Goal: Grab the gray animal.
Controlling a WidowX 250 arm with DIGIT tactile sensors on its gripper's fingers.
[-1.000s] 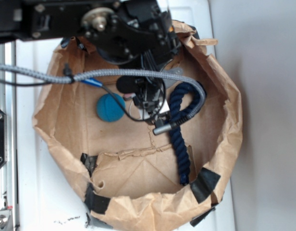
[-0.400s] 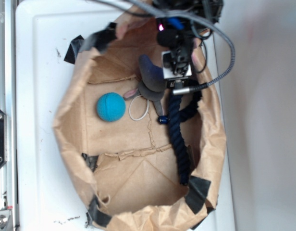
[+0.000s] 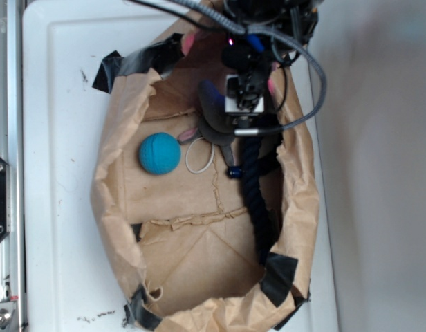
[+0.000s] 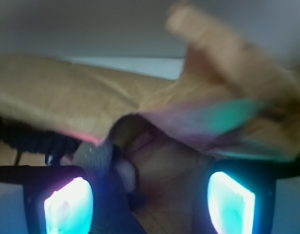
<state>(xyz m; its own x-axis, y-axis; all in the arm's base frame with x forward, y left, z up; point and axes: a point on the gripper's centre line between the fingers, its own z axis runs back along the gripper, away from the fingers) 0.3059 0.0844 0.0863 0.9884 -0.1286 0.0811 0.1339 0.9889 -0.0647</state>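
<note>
The gray animal (image 3: 214,114) lies inside the paper bag near its far wall, a curved gray plush with darker flaps (image 3: 224,144) and a small pink bit (image 3: 188,134). My gripper (image 3: 246,116) hangs over the animal's right end, where the dark navy rope (image 3: 255,188) begins. In the wrist view the two glowing fingers (image 4: 68,207) stand wide apart, so the gripper (image 4: 150,204) is open. Between them lie brown paper and a blurred dark blue-gray mass close to the left finger. Whether either finger touches the toy is hidden.
The brown paper bag (image 3: 119,207) with black tape on its rim surrounds everything, and its far wall (image 4: 91,105) rises close in front of the fingers. A teal ball (image 3: 159,153) and a white ring (image 3: 199,156) lie left of the animal. The bag rests on a white tray (image 3: 57,104).
The arm has gone from over the bag's middle to its far side, uncovering the gray animal. The bag's walls have been pushed narrower and its rim has shifted.
</note>
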